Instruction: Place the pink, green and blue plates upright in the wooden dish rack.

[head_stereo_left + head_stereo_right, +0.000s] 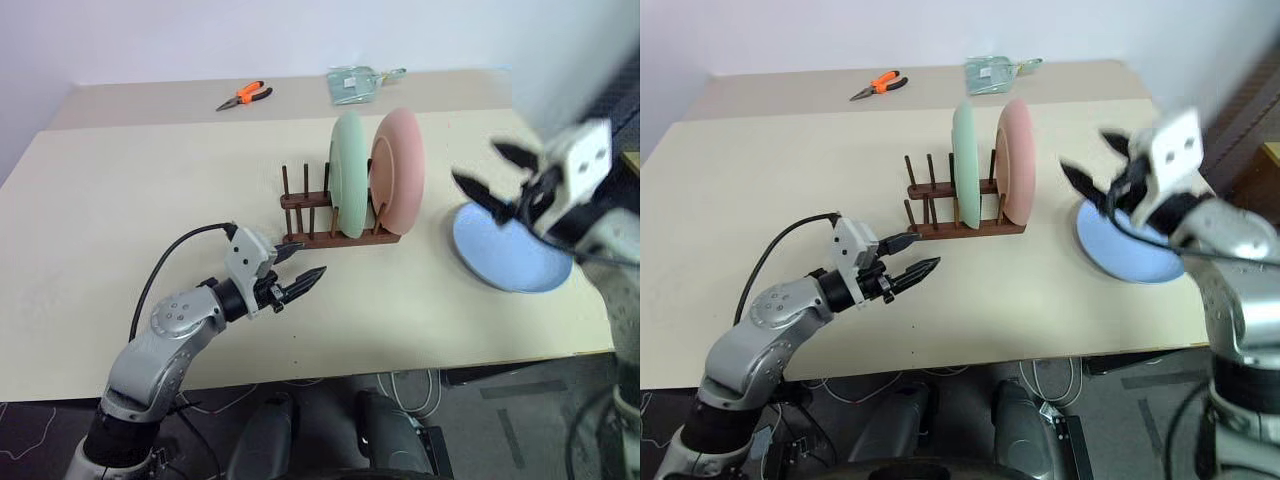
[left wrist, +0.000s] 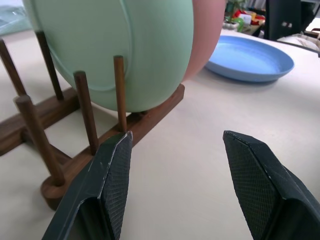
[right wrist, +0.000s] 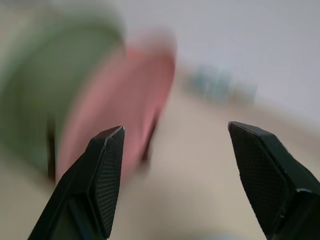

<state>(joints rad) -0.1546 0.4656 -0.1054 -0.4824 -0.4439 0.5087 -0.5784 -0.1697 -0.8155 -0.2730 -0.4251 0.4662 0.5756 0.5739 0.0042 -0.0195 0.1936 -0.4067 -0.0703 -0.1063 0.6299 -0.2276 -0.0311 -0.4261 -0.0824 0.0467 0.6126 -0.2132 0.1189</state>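
Pink plate and green plate stand between rack pegs. Blue plate lies flat by the counter's right edge, so the open, empty right pincer hovers there; left pincer also open, empty.

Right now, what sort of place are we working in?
Probably a lab or workshop test bench, not a kitchen: a plain beige table against a bare wall, orange-handled pliers lying at the far edge, a wooden dish rack set out on its own, and cables on the floor below.
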